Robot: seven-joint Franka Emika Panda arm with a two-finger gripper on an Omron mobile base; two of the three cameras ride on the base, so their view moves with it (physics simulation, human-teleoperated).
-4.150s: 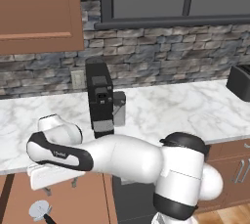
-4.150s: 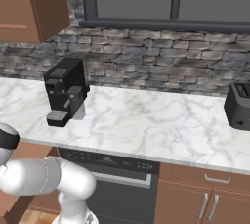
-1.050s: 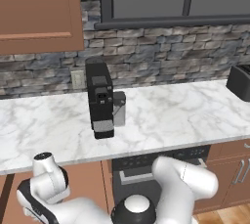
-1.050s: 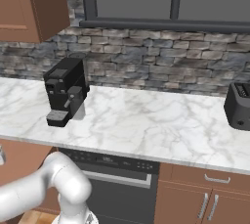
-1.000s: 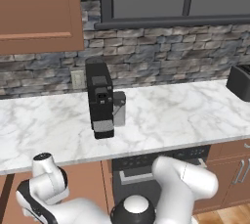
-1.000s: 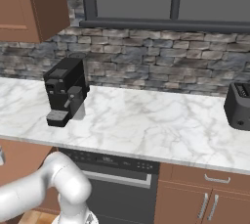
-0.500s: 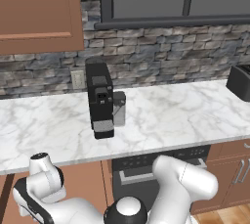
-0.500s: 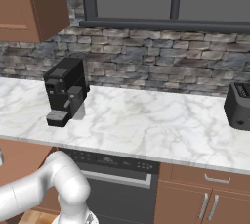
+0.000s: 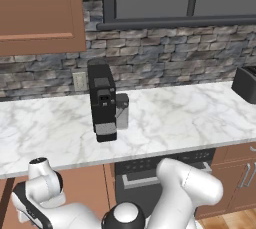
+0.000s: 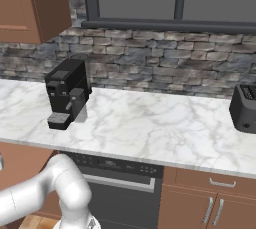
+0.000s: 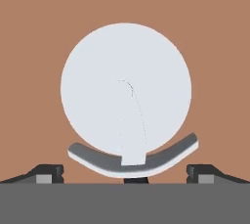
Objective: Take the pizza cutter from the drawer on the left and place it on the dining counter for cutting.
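Down has gone the arm: a few seconds back its forearm stretched level across the front of the counter, and now it is folded low at the left, elbow near the dishwasher [image 9: 150, 173], hand dipped below the counter edge toward the drawer side. Over the last second it has barely shifted, which reads to me as the hand settling over its target rather than travelling.

From the hand's own camera the pizza cutter [image 11: 126, 96] lies flat on a plain reddish-brown floor, presumably the drawer [image 11: 215, 32] bottom. Its wheel is a smooth, pale silver-grey disc, matte and nearly featureless, with a dark grey curved guard hugging its lower rim. The gripper [image 11: 125, 175] stands spread wide, one dark fingertip to either side of the guard, neither touching it, so nothing is held yet. The grasp looks the next step.

Above, the white marble counter [image 9: 190, 118] carries a black coffee machine [image 9: 102, 100] and a black toaster [image 10: 244, 107].
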